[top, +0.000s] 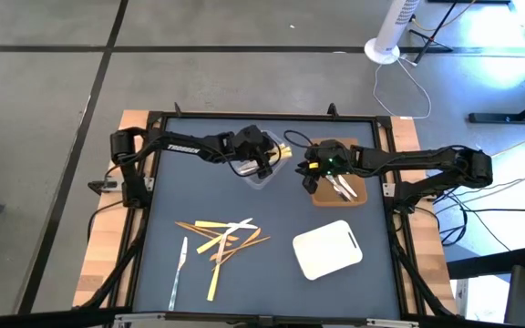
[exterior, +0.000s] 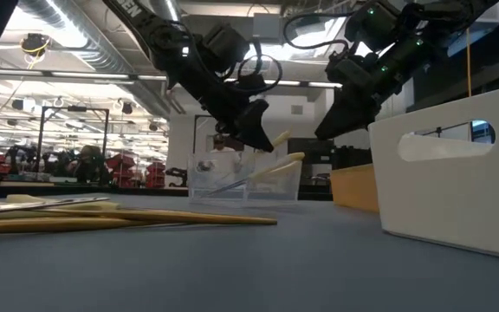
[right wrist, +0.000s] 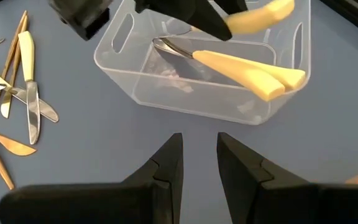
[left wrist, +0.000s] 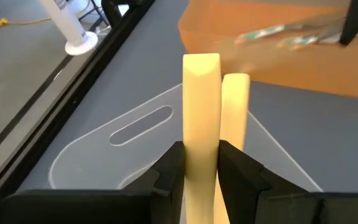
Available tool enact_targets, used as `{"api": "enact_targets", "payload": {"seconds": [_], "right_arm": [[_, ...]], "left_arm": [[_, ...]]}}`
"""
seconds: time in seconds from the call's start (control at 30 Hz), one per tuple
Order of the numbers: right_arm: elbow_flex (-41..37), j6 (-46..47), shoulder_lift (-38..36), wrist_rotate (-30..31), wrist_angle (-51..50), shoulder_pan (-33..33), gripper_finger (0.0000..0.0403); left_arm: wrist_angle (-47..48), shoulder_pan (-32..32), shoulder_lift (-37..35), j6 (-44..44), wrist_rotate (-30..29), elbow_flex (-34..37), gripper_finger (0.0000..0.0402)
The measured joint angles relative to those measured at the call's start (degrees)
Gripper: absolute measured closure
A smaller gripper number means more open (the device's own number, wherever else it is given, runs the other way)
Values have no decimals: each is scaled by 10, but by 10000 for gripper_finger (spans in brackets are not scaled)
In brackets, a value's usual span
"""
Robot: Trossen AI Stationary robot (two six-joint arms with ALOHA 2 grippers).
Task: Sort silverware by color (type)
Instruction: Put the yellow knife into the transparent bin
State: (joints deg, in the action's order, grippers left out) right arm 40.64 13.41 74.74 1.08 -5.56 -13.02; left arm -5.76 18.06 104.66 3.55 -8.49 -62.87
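My left gripper [top: 267,164] hangs over the clear plastic tub [top: 261,175], shut on a pale yellow-handled utensil [left wrist: 201,93]. Two more utensils with pale yellow handles [right wrist: 247,71] lie in the tub, their handles leaning on its rim. My right gripper [right wrist: 199,146] stands open with nothing between its fingers, between the tub and the brown tray [top: 354,193], where silver utensils [top: 343,186] lie. A loose pile of silverware [top: 221,239], pale yellow, silver and orange-brown, lies flat on the mat nearer the front. My left gripper pinches the pale yellow handle [left wrist: 201,134] between its two fingers. The fingers slant down from the table's left and lie along the handle, whose free end [left wrist: 202,62] sticks out ahead of them. The utensil is lifted clear above the tub; its other end is hidden by the gripper.
A white tray [top: 328,248] sits at the front right of the mat. A single silver knife [top: 179,269] lies left of the pile. The mat's raised black frame [top: 149,182] borders the work area.
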Motion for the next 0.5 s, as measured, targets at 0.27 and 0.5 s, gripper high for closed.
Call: {"api": "enact_targets", "payload": {"seconds": [0.27, 0.5], "right_arm": [[0, 0, 0, 0, 0, 0, 317], [0, 0, 0, 0, 0, 0, 317]], "left_arm": [[1, 7, 14, 0, 0, 0, 324], [1, 8, 19, 1, -19, 0, 324]]}}
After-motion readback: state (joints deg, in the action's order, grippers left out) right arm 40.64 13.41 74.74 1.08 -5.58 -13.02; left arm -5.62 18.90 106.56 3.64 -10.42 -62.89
